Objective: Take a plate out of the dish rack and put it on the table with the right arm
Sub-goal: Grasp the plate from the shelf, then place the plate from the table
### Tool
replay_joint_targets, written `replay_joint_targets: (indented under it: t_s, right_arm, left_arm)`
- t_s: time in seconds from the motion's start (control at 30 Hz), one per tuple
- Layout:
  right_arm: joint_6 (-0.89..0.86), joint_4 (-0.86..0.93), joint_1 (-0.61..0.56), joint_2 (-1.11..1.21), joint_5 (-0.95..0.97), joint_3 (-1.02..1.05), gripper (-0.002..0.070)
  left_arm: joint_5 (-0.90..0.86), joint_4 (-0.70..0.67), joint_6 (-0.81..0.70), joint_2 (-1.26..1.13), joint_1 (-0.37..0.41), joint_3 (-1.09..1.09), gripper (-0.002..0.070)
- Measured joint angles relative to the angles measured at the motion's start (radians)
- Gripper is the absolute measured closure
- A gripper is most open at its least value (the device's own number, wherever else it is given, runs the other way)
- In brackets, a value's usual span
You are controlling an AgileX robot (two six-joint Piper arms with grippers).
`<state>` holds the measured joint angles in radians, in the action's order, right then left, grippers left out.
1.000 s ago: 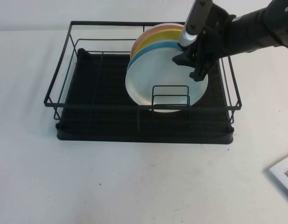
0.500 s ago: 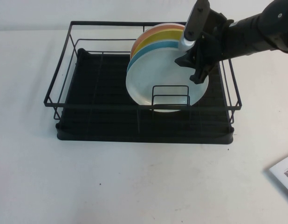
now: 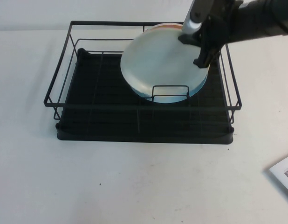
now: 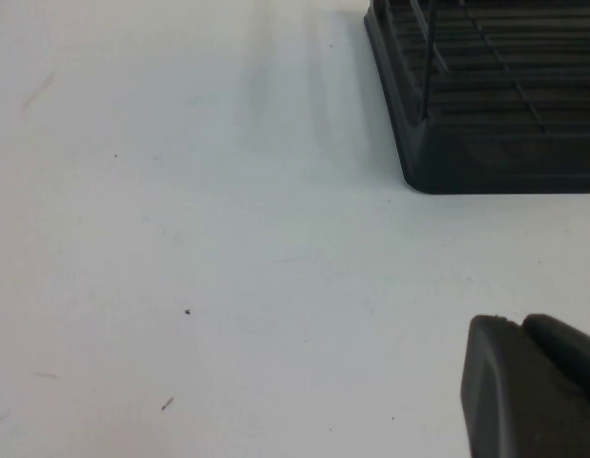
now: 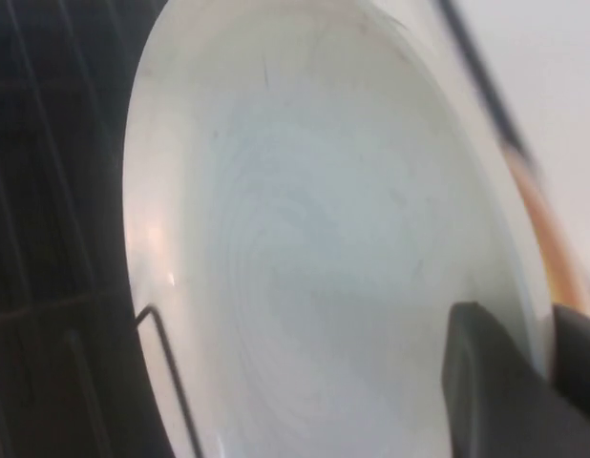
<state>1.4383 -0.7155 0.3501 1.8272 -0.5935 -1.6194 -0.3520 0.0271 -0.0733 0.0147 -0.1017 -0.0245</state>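
my right gripper [image 3: 201, 52] clamped on the plate [image 3: 160, 63] rim | plate now being lifted out of the dish rack [image 3: 88, 79] | left gripper [image 4: 524, 382]: over the table [image 4: 180, 239], can't tell

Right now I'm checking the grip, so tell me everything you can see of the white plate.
The white plate is round and plain, glossy like glazed ceramic, with a shallow raised rim. It is being lifted, tilted, out of the dish rack, in front of coloured plates, its lower edge behind a wire divider. The right hand pinches its upper right rim.
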Motion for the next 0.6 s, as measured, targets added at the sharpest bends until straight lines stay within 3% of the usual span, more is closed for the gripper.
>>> replay_joint_targets:
  t_s: [0.4, 0.6]
  right_arm:
    - [-0.013, 0.0, 0.0, -0.214, -0.091, -0.012, 0.0619]
    - [-0.244, 0.094, 0.0, -0.351, -0.215, -0.013, 0.062]
  left_arm:
    - [0.0, 0.0, 0.0, 0.0, 0.0, 0.0, 0.0679]
    - [0.0, 0.0, 0.0, 0.0, 0.0, 0.0, 0.0679]
